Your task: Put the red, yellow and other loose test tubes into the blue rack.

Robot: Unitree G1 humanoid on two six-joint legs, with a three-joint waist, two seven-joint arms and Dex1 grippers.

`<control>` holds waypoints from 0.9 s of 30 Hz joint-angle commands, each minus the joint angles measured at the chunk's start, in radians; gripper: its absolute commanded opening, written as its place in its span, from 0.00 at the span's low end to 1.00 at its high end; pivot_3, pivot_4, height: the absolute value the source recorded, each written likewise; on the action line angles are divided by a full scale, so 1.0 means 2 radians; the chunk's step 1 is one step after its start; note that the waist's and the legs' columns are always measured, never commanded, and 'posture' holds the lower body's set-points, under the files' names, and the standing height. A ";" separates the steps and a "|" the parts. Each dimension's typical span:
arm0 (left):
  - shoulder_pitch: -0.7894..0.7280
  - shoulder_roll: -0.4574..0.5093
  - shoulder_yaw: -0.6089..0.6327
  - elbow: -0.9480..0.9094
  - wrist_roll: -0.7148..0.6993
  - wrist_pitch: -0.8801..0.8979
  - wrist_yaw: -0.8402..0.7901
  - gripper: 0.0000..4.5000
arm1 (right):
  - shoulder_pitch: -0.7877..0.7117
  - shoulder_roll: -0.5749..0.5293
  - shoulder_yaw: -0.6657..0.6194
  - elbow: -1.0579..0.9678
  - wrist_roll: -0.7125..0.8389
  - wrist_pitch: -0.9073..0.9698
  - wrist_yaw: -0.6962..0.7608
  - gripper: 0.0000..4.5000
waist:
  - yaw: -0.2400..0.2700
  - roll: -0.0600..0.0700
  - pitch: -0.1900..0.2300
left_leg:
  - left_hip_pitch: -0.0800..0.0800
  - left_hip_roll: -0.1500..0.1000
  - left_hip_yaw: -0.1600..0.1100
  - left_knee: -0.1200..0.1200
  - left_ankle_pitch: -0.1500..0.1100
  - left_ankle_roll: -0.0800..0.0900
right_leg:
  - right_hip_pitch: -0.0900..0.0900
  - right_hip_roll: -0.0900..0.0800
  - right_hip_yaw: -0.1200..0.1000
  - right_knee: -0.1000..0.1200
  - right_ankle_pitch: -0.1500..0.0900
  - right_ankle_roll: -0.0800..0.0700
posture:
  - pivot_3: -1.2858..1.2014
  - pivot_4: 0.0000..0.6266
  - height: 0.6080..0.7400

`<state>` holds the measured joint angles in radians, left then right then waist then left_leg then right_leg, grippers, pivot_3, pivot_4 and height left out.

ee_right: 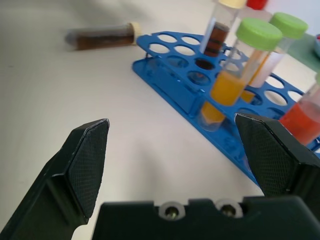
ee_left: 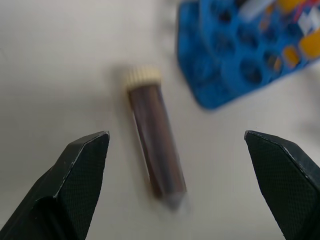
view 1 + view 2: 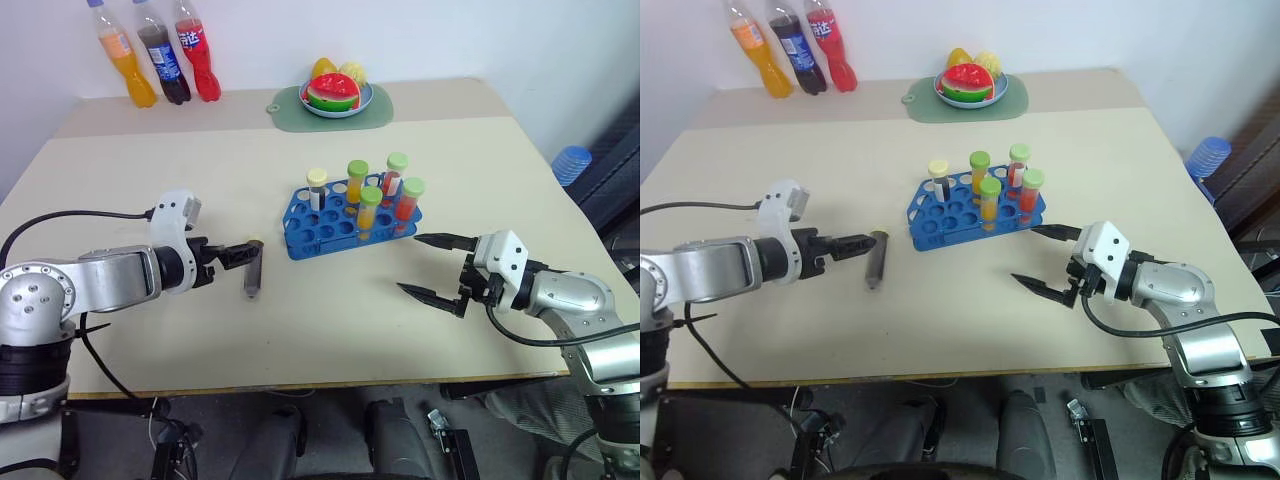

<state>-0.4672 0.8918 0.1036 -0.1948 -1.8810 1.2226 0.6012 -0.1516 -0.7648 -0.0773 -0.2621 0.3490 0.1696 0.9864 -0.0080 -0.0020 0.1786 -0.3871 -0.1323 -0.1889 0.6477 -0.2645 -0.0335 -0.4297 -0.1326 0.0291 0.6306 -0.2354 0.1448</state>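
left tool (image 3: pixel 243 254) gapes wide, empty, just at 9 o'clock of the dark brown tube (image 3: pixel 254 268) lying flat on the tabletop (image 3: pixel 150 180). at 2 o'clock from that tube sits the blue rack (image 3: pixel 330 225), holding upright tubes. right tool (image 3: pixel 428 266) spread open, empty, at 4 o'clock of the rack.

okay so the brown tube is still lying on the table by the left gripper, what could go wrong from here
The dark brown tube lies flat and round on the table, so it could roll away if one finger of the open left gripper nudges it first. Once lifted, its tip might clip the blue rack or the standing tubes instead of finding a free hole.
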 commanded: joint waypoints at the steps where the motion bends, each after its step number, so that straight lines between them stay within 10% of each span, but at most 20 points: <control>1: -0.049 0.002 -0.046 0.045 -0.045 -0.014 0.052 1.00 | 0.010 -0.015 -0.015 -0.049 0.034 0.016 0.019 0.98 | 0.004 0.000 0.000 | 0.000 0.000 0.000 0.000 0.000 0.000 | 0.000 0.000 0.000 0.000 0.000 0.000 | 0.52 0.24 1.00; 27: -0.209 -0.154 -0.107 0.299 -0.046 0.009 0.249 1.00 | 0.024 -0.020 -0.020 -0.086 0.041 0.017 0.018 0.98 | 0.011 -0.001 0.000 | 0.000 0.000 0.001 0.001 0.000 0.000 | 0.000 0.000 0.001 0.000 0.000 0.000 | 0.52 0.24 1.00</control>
<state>-0.8609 0.5940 -0.1323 0.3833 -1.9583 1.2379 1.0828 -0.1043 -0.8042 -0.0948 -0.3926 0.4269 0.2183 1.0308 0.0141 -0.0037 0.1779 -0.3873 -0.1331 -0.1873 0.6491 -0.2643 -0.0339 -0.4299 -0.1328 0.0303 0.6308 -0.2352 0.1451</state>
